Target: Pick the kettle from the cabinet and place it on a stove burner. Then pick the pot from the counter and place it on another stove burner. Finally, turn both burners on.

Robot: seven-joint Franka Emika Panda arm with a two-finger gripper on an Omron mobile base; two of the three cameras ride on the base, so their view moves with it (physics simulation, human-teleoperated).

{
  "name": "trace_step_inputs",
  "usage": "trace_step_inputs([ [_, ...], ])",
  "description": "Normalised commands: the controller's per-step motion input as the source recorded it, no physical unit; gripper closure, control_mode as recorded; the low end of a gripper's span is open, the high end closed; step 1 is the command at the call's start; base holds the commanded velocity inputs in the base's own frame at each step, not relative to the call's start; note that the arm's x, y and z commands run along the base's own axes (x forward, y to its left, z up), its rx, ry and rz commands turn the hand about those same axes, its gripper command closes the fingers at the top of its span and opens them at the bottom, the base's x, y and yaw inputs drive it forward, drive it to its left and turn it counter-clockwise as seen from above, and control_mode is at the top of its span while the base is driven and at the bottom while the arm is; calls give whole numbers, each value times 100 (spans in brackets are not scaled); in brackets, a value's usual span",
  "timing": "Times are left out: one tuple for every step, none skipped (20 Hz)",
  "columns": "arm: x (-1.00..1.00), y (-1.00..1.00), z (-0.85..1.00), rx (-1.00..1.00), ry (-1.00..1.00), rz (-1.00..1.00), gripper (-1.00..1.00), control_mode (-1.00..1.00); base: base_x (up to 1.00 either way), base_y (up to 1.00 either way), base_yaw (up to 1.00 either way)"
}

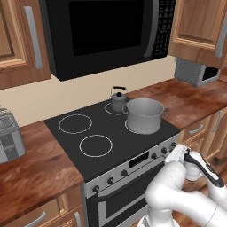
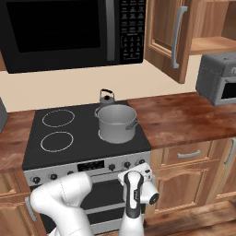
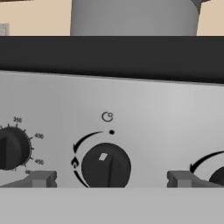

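Reddish-brown wood makes the counter (image 1: pixel 40 173), which runs on both sides of the stove, and light brown wood makes the cabinet (image 2: pixel 168 34) at 1 o'clock in the right base view, with its door standing open and its shelf bare. A black microwave (image 2: pixel 69 32) hangs over the black glass cooktop (image 2: pixel 85 138), at 12 o'clock from it. Four white ring burners (image 1: pixel 95 145) are drawn on the glass. In the left base view the two at 9 o'clock of the cooktop are free.

The pot (image 2: pixel 116 122), wide and light grey, stands upright on the front ring on the right side of the cooktop. The kettle (image 2: pixel 107 98), small and dark, stands upright on the ring behind it, at 11 o'clock from the pot and just beside it; I cannot tell if they touch.

The gripper (image 3: pixel 109 179) is low before the steel front panel (image 3: pixel 153 113) of the stove. Its two fingertips (image 3: pixel 41 179) stand wide apart, one at each side of a black knob (image 3: pixel 106 167), and they do not touch it. The white mark of the knob points to about 11 o'clock. A second knob (image 3: pixel 11 148), with temperature numbers around it, is at 9 o'clock from it.
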Motion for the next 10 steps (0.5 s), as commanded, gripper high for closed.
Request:
trace_step_inputs([
  [0,0,0,0,0,0,-100,-100,0,0,0],
  [0,0,0,0,0,0,-100,-100,0,0,0],
  [1,0,0,0,0,0,-100,-100,0,0,0],
  [2,0,0,0,0,0,-100,-100,0,0,0],
  [1,0,0,0,0,0,-100,-100,0,0,0],
  [3,0,0,0,0,0,-100,-100,0,0,0],
  [1,0,0,0,0,0,-100,-100,0,0,0],
  [4,0,0,0,0,0,-100,-100,0,0,0],
  [0,0,0,0,0,0,-100,-100,0,0,0],
  [4,0,0,0,1,0,-100,-100,0,0,0],
])
